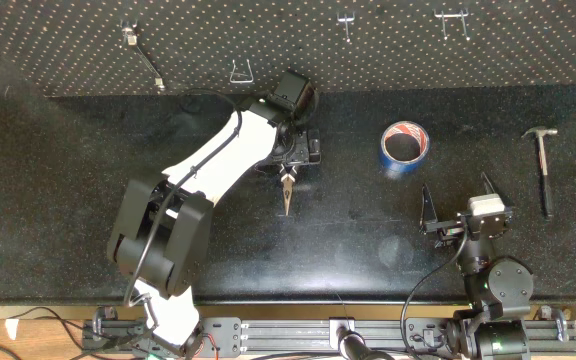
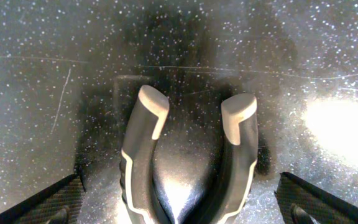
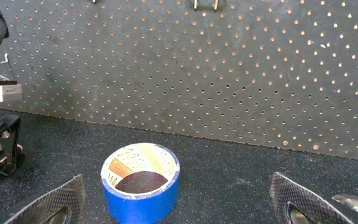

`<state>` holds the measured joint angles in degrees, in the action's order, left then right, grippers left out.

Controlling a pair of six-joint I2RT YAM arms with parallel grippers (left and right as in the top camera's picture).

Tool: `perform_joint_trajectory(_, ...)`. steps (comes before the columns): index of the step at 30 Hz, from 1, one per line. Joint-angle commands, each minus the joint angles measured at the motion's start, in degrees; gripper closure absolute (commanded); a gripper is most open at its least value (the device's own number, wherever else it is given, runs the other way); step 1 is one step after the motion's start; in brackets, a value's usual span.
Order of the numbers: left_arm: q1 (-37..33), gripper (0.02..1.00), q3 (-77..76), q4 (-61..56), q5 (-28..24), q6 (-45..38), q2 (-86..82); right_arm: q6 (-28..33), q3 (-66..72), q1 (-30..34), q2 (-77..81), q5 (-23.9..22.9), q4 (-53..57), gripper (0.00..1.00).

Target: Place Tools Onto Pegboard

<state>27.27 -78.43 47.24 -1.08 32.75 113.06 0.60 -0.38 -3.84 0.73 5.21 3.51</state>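
White-shelled left arm (image 1: 218, 165) with black joints, black cable (image 1: 226, 143) along it. Black right arm (image 1: 495, 278), white wrist block (image 1: 488, 207). Black carbon-weave fingers (image 3: 55, 202).

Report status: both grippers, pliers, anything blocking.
Left gripper open, fingers either side of pliers handles, not closed on them. Right gripper open, facing tape roll. Pliers flat on table; no obstruction seen.

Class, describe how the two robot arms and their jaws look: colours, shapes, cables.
The left arm has a white shell on its long link, bulky black joints and a black cable alongside. The right arm is black with rounded joints, a pale wrist block and a looping black cable. Both pairs of jaws are dark, tapered, carbon-weave plates.
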Motion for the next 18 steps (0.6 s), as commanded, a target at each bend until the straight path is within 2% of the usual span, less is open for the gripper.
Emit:
perform_joint_trajectory(1,-0.24,0.023,-1.38,-0.09,0.57,-4.66,1.46,0.79,0.15,-0.35,-0.44,-0.31,0.33,0.034)
perform_joint_trajectory(7,-0.24,0.023,-1.38,0.11,0.61,-6.75,3.76,0.79,0.15,-0.35,-0.44,-0.31,0.33,0.034)
perform_joint_trajectory(18,-0.20,0.023,-1.38,1.42,1.07,-5.31,5.57,0.79,0.15,-0.35,-0.44,-0.31,0.33,0.034)
